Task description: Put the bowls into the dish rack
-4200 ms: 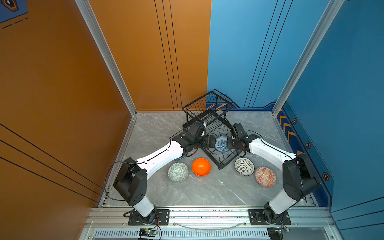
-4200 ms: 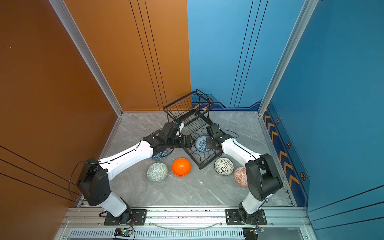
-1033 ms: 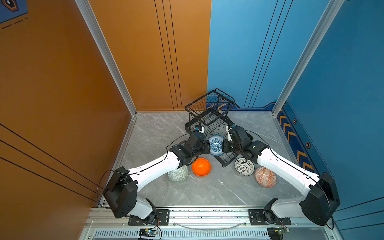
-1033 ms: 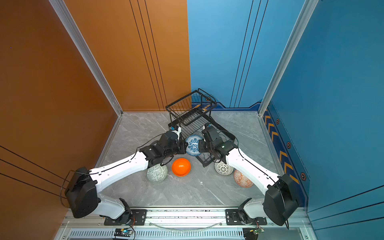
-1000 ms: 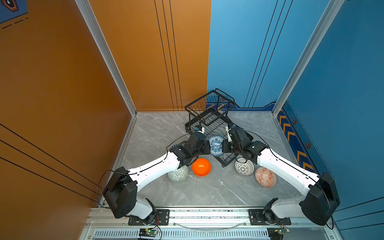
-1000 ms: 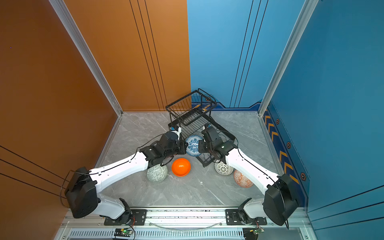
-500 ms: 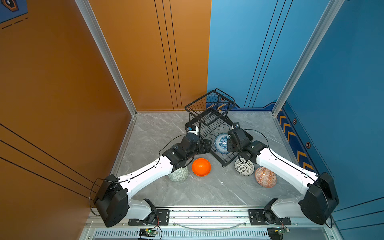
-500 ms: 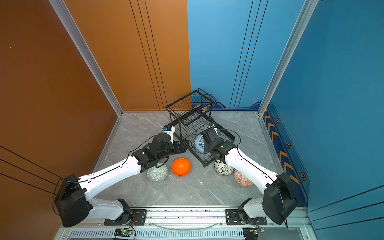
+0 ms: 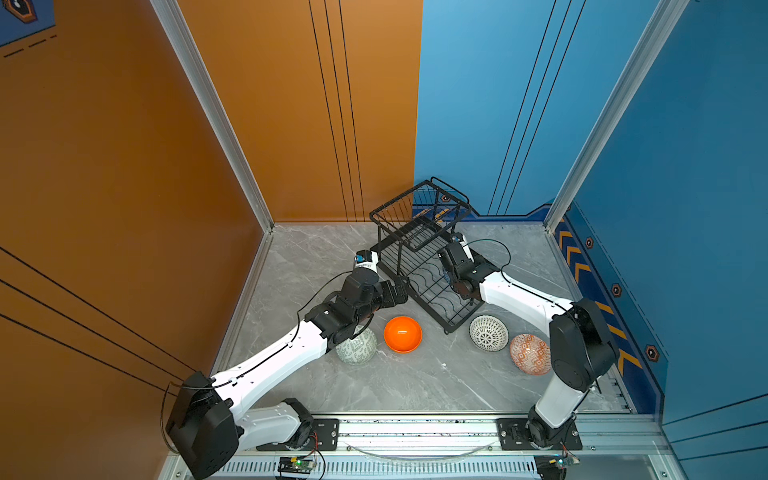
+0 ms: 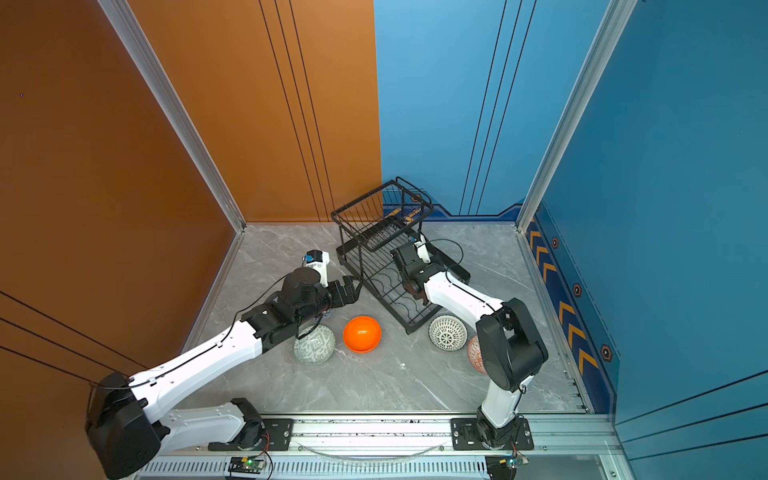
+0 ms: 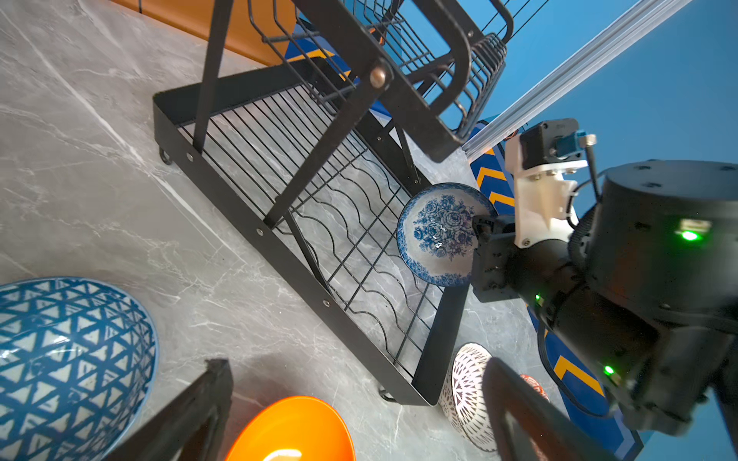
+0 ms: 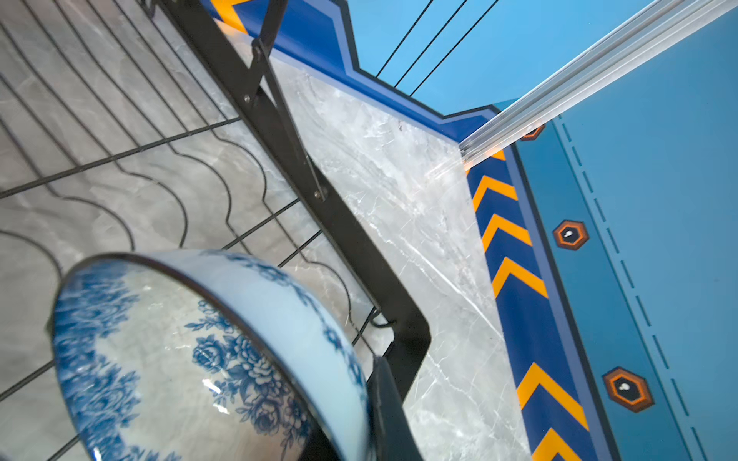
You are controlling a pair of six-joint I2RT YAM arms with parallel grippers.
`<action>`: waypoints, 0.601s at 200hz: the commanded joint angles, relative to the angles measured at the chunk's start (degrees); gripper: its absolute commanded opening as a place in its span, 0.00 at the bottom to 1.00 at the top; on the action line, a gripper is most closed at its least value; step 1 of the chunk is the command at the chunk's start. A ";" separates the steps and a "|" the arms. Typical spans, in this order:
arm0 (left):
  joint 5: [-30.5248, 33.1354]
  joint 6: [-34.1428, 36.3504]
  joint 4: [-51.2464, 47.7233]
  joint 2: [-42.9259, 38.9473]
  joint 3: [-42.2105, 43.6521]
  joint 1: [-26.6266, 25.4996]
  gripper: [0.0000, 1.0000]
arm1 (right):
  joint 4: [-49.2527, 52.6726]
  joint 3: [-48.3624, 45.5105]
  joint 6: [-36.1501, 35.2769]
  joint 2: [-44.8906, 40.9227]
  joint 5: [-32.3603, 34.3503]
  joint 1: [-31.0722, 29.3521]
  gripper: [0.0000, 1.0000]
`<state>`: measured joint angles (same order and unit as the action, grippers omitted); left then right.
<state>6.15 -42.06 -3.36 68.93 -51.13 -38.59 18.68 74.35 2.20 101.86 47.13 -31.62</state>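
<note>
Sitting aslant mid-desk (image 9: pixel 415 386), the dish rack (image 9: pixel 432 309) lies between both arms. The right gripper (image 11: pixel 481 233) is clamped on the rim of the white-blue floral bowl (image 11: pixel 439 235), held on edge over the wavy slot wires near the rack's right side; the slot lies just beneath, contact unclear. The left gripper (image 10: pixel 351 289), spread and empty, waits across the rack, nearest the blue triangle bowl (image 11: pixel 68 359)
</note>
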 commanded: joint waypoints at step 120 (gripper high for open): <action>-4.75 0.76 -0.67 -0.64 1.85 6.52 0.98 | -19.17 11.62 -21.62 15.75 11.15 1.78 0.00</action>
<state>2.76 -41.98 -3.51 68.66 -49.50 -32.82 3.57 84.16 -17.52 117.64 56.64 -30.09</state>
